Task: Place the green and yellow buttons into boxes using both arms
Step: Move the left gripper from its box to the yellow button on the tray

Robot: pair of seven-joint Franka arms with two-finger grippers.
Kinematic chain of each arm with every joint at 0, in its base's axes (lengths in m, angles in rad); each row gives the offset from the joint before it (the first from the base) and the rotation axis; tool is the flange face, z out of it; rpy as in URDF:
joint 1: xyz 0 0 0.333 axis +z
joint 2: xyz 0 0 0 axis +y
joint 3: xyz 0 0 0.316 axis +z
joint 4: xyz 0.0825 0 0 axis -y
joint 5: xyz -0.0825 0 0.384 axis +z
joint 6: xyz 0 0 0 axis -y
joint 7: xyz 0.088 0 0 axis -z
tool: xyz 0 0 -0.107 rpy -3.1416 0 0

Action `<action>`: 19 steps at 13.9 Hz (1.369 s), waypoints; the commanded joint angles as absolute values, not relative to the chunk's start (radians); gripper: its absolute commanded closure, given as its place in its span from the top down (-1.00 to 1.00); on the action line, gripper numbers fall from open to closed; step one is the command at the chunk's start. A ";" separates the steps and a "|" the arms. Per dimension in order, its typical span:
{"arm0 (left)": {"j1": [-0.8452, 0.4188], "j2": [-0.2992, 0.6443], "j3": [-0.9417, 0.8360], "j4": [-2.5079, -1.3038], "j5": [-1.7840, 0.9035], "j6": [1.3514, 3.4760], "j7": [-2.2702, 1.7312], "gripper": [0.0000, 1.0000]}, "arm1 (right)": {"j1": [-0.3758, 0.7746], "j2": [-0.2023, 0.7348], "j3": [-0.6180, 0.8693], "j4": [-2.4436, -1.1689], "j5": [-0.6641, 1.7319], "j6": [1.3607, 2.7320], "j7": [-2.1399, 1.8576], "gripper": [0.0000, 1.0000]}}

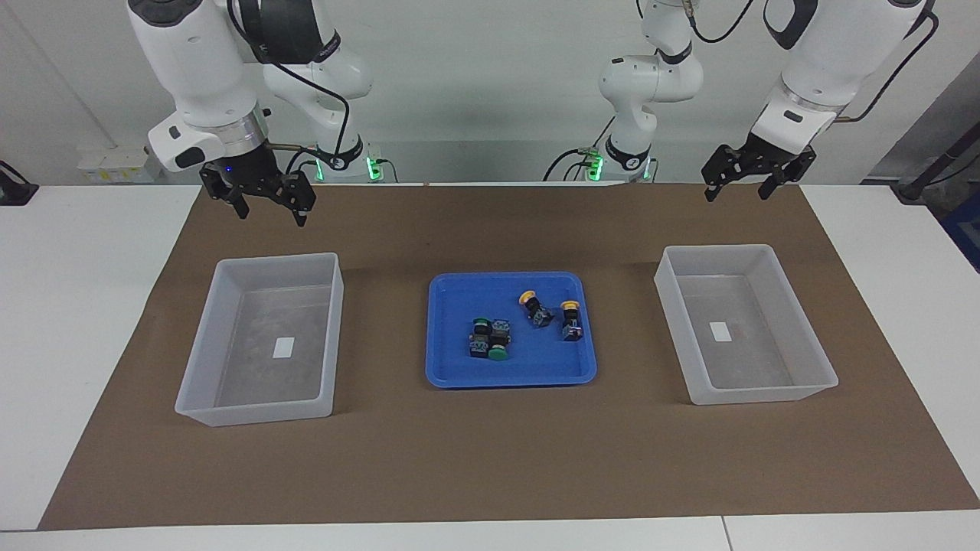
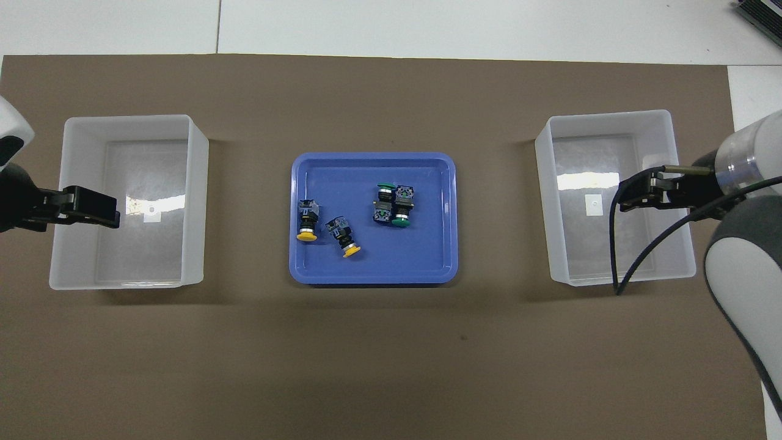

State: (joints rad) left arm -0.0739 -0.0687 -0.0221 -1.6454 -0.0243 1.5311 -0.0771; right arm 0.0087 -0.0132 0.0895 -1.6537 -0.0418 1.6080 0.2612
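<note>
Two green buttons [image 1: 490, 340] lie side by side in the blue tray [image 1: 509, 379], and two yellow buttons [image 1: 551, 312] lie apart toward the left arm's end of it. They also show in the overhead view, green [image 2: 393, 206] and yellow [image 2: 306, 223]. One box [image 1: 260, 409] stands toward the right arm's end and one box [image 1: 758, 390] toward the left arm's end; each holds only a white label. My right gripper [image 1: 272, 210] is open and empty, raised over its box. My left gripper [image 1: 737, 193] is open and empty, raised over its box.
A brown mat [image 1: 490, 459] covers the white table [image 1: 76, 306] under the tray and boxes. The tray [image 2: 372, 278] sits midway between the boxes [image 2: 195, 208] [image 2: 547, 201]. A black cable [image 2: 614, 256] hangs from the right arm over its box.
</note>
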 commanded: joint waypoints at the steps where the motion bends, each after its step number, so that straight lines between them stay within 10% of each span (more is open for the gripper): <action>1: -0.072 -0.100 -0.026 -1.680 -0.006 1.545 -0.063 1.00 | 0.012 -0.028 0.077 -1.666 -0.018 1.603 0.236 1.00; 19: -0.285 -0.053 -0.032 -1.993 -0.086 2.058 -0.411 1.00 | 0.012 -0.028 0.077 -1.666 -0.018 1.603 0.236 1.00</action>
